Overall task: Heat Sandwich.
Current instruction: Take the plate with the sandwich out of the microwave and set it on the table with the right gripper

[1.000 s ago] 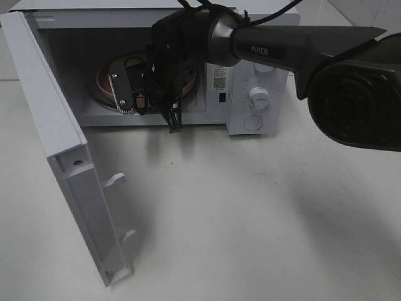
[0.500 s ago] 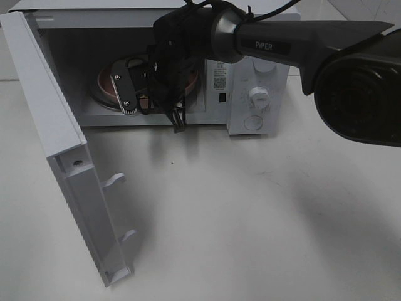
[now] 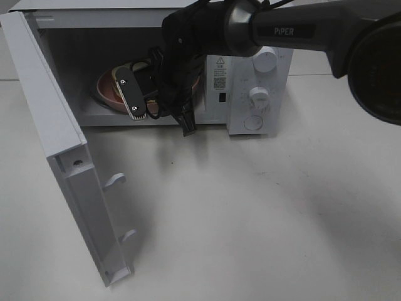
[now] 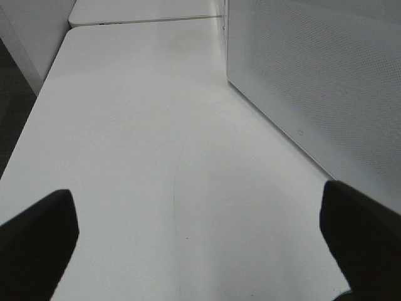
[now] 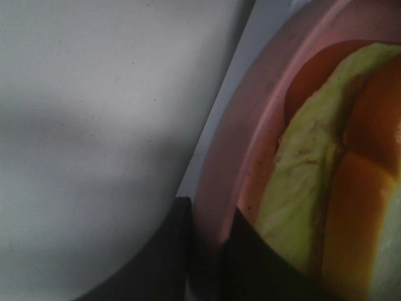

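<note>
desk (image 3: 250, 207): lower half of the high view, bare near the camera.
door (image 3: 59, 157): swung wide at left of frame.
left tool (image 4: 200, 251): tips spread apart over the desk, holding nothing.
right tool (image 5: 203, 251): pinched on the pink plate's rim (image 5: 216, 169), inside the microwave (image 3: 260, 94) at upper centre.
sandwich (image 5: 326, 188): lying on that plate, within the cavity.
step: seating the plate inside.
next: likely let go, draw back clear, then shut the door.
</note>
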Motion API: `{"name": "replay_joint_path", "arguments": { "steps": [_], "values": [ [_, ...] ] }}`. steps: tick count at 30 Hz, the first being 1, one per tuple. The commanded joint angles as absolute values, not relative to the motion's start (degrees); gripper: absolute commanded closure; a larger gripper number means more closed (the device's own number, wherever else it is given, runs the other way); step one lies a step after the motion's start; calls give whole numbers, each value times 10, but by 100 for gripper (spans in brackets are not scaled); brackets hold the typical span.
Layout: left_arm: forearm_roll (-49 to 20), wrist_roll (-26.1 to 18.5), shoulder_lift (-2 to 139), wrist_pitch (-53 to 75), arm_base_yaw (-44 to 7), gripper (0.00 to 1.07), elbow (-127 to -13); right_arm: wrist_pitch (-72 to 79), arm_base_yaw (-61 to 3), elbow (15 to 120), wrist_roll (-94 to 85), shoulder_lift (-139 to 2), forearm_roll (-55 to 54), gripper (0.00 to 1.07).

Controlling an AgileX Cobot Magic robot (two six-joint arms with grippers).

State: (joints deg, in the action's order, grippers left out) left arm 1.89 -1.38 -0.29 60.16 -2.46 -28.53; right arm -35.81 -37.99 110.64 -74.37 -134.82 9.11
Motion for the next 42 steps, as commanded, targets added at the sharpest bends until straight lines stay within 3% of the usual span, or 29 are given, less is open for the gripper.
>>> {"name": "replay_joint_path", "arguments": {
  "steps": [1,42],
  "values": [
    [21,-12,-17,594,-24,5,-283,-319,-379,1083,-752,-1316,91,107],
    [21,-12,-17,594,-24,5,-283,-231,-382,808,-769,-1117,83,107]
  ]
}}
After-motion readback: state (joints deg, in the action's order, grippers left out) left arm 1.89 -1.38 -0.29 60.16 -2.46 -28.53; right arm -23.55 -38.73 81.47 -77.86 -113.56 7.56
